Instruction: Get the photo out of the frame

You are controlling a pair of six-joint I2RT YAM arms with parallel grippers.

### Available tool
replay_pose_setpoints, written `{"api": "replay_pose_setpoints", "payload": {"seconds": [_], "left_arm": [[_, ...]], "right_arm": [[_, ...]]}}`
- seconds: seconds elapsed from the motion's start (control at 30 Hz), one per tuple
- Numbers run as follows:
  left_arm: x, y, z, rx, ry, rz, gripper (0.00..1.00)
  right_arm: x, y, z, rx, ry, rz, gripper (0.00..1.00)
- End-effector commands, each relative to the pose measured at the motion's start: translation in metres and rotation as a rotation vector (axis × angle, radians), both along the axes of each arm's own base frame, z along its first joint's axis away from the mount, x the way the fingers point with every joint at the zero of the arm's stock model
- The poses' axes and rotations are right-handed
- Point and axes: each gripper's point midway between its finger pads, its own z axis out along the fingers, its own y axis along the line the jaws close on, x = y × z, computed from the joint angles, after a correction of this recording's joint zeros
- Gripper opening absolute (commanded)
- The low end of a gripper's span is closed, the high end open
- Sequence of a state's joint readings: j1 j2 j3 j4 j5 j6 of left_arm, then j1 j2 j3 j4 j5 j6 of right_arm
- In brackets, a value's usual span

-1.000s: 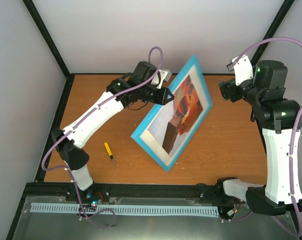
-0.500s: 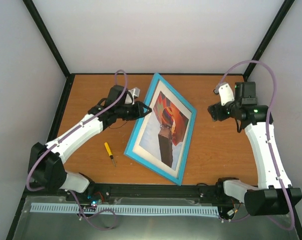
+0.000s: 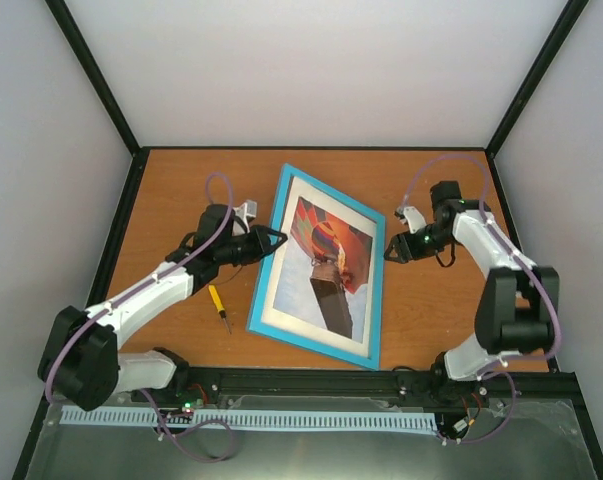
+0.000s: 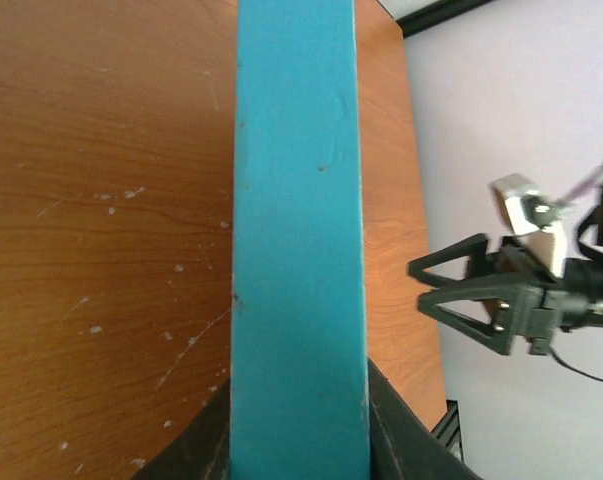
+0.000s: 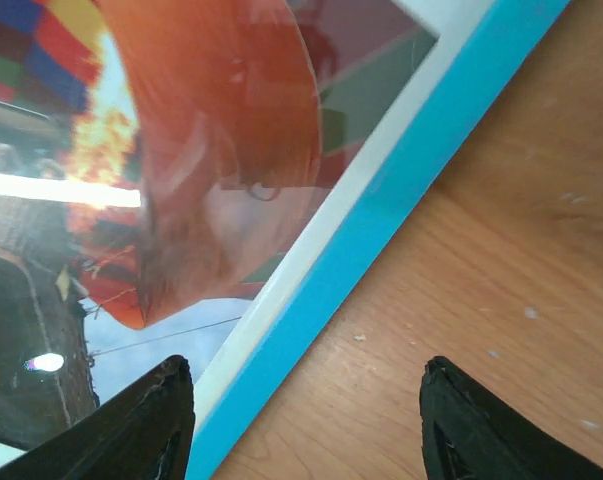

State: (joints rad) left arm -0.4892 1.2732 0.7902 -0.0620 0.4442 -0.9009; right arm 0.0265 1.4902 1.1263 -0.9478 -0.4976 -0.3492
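Note:
The turquoise frame (image 3: 266,328) is tilted over the wooden table, its left edge held up, with the photo (image 3: 326,265) of a hot-air balloon face up inside it behind a white mat. My left gripper (image 3: 273,238) is shut on the frame's left edge; in the left wrist view the turquoise edge (image 4: 297,250) fills the gap between my fingers (image 4: 203,455). My right gripper (image 3: 389,250) is open at the frame's right edge. In the right wrist view the frame's rail (image 5: 381,220) and the photo (image 5: 181,150) lie between and ahead of my open right gripper (image 5: 306,420).
A yellow-handled screwdriver (image 3: 217,305) lies on the table left of the frame, under my left arm. Black rails border the table (image 3: 451,320) at the back, the sides and the near edge. My right gripper also shows in the left wrist view (image 4: 431,290).
The frame has come down from standing tilted on its edge to a lower tilt, its left edge still held up off the table. Both arms have lowered, and my right gripper has moved in to the frame's right edge.

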Motion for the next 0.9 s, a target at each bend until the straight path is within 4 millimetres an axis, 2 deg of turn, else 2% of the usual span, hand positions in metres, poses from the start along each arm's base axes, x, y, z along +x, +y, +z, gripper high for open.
{"api": "replay_pose_setpoints", "payload": {"seconds": [0.0, 0.17, 0.37, 0.57, 0.7, 0.87], "left_arm": [[0.007, 0.019, 0.003, 0.004, -0.125, 0.107, 0.01], [-0.006, 0.032, -0.019, -0.020, -0.085, 0.162, 0.01], [-0.016, 0.040, -0.038, -0.012, -0.050, 0.184, 0.01], [-0.017, 0.050, -0.052, 0.021, -0.006, 0.223, 0.01], [-0.019, 0.055, -0.065, 0.031, 0.043, 0.230, 0.13], [-0.020, 0.065, -0.086, 0.094, 0.099, 0.271, 0.26]], "right_arm": [[-0.005, 0.013, -0.037, 0.105, 0.177, -0.027, 0.59], [0.004, 0.012, -0.065, 0.100, 0.258, -0.069, 0.53], [0.014, 0.021, -0.077, 0.148, 0.308, -0.077, 0.50], [0.011, 0.037, -0.091, 0.125, 0.344, -0.040, 0.57], [0.009, 0.048, -0.097, 0.108, 0.357, -0.010, 0.58], [0.013, 0.057, -0.102, 0.068, 0.344, 0.006, 0.56]]}}
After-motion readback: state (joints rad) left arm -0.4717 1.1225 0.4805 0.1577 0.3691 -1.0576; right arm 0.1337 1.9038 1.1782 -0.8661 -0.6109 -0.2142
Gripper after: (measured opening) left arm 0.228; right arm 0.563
